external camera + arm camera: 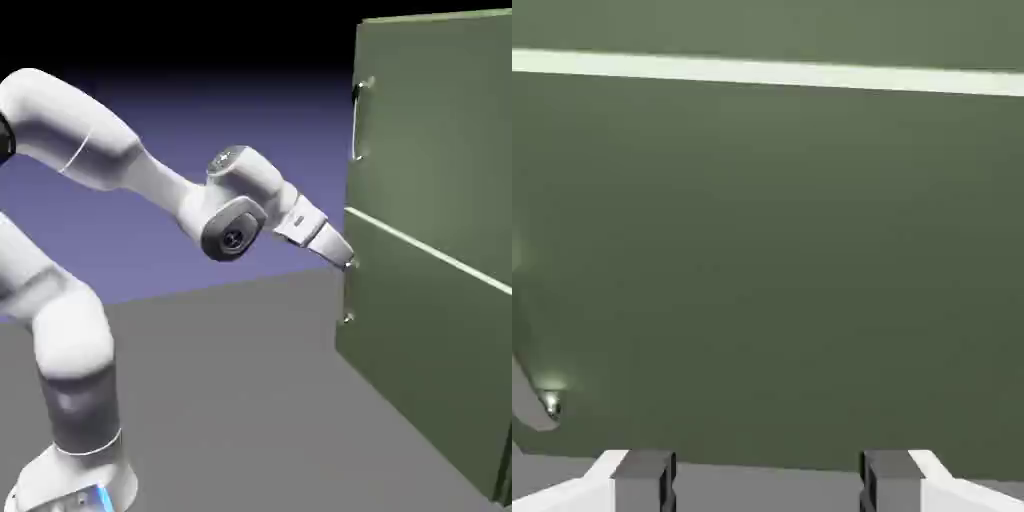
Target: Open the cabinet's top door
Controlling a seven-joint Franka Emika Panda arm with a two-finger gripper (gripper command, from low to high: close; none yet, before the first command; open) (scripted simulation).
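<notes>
Only the exterior view shows the upper handle (355, 122)

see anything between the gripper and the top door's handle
Nothing visible stands between the gripper and the top door's handle; the gripper is lower, by the lower door, below the pale seam.

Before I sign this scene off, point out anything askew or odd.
Nothing looks damaged. One oddity: the open gripper is down by the lower door, below the pale seam, though the task concerns the top door.
</notes>
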